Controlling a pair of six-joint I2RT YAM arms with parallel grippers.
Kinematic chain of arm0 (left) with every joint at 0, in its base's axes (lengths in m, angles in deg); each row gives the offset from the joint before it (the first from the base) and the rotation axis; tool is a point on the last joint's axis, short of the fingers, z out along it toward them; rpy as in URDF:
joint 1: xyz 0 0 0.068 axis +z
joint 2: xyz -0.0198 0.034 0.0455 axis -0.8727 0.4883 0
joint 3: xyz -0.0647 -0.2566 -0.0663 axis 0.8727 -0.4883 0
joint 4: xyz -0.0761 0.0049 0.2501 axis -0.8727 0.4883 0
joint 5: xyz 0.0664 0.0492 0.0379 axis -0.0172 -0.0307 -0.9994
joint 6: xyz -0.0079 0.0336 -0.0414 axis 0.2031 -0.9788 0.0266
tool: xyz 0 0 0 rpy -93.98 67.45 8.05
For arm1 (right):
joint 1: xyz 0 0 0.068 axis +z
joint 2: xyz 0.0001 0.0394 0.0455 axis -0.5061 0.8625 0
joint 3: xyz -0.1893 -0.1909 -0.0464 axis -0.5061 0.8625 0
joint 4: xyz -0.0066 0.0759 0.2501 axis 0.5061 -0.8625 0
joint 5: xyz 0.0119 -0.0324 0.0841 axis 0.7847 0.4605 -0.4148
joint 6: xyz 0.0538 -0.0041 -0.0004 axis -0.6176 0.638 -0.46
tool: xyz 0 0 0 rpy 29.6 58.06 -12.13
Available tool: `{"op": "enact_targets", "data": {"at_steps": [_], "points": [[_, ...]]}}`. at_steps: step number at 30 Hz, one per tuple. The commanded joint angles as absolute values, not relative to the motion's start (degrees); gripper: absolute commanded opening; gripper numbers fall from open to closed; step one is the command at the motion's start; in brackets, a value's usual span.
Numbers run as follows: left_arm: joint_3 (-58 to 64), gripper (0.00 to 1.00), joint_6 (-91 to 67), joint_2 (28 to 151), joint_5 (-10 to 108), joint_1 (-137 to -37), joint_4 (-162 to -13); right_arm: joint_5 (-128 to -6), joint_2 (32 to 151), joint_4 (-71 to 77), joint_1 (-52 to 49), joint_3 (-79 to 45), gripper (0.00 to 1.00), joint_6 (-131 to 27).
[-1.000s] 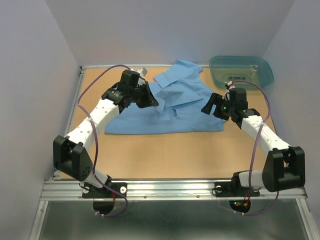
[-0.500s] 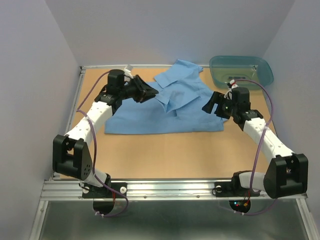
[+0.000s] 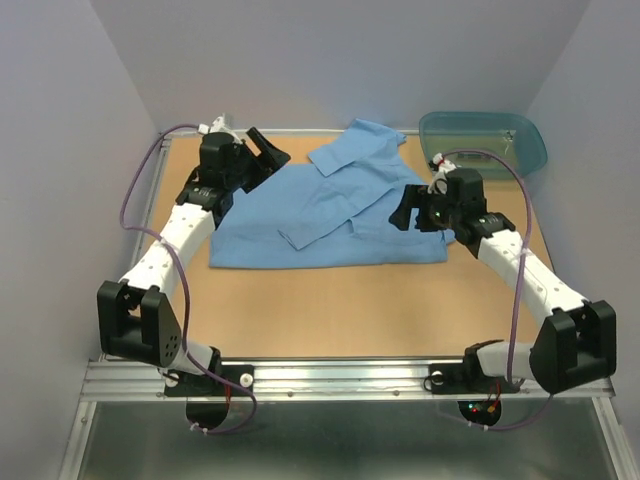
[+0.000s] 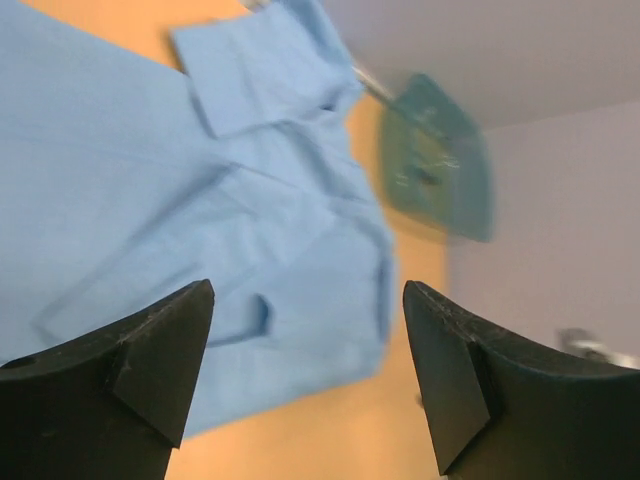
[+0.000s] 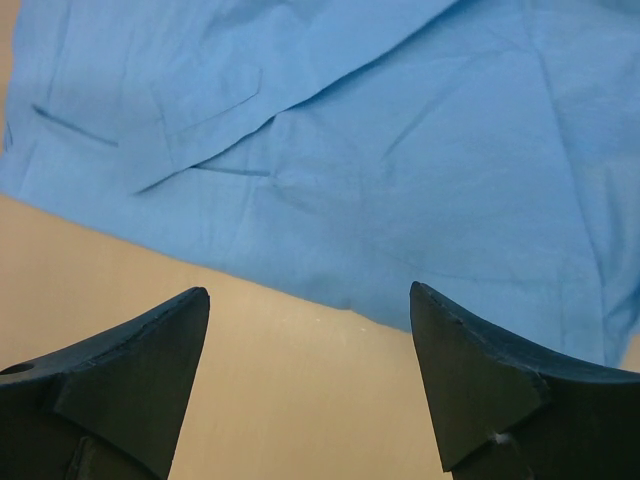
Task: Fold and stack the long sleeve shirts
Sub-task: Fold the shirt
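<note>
Now | shirt [image 3: 330, 215]: apparently one (blue) | tub [image 3: 485, 140]: one | left gripper [image 4: 308, 295], right gripper [image 5: 308, 295]: agape, empty

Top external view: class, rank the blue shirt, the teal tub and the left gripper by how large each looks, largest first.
1. blue shirt: by far the largest.
2. teal tub: clearly smaller.
3. left gripper: smallest, even though it sits above the table, nearer the camera, which enlarges it.

One light blue shirt [image 3: 330, 215], one teal tub [image 3: 520, 140], two robot arms [image 3: 180, 235]
</note>
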State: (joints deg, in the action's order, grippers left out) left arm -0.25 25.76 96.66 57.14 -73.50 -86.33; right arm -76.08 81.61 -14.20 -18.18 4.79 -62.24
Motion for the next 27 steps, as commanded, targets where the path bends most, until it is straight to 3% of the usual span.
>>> {"op": "enact_targets", "data": {"at_steps": [1, 3, 6, 11, 27], "points": [[2.19, 0.88, -6.35, 95.06, 41.92, -81.31, -76.27, -74.75, 85.01, -13.49, -13.27, -1.54, 0.86, -56.28], [1.14, 0.88, -20.61, 95.68, 30.38, -90.68, -74.85, -74.75, 86.23, -13.40, -12.39, -1.90, 0.86, -56.54], [-2.90, 0.88, -30.81, 97.69, 22.59, -98.10, -77.48, -74.66, 86.24, -13.40, -11.95, -0.85, 0.86, -56.90], [-0.27, 0.81, -35.06, 107.25, 16.77, -102.68, -74.68, -73.43, 83.35, -13.58, -11.86, 1.53, 0.86, -57.60], [1.31, 0.67, -35.60, 119.67, 15.53, -105.51, -71.43, -67.81, 79.30, -14.28, -11.86, 4.61, 0.87, -58.48]]}}
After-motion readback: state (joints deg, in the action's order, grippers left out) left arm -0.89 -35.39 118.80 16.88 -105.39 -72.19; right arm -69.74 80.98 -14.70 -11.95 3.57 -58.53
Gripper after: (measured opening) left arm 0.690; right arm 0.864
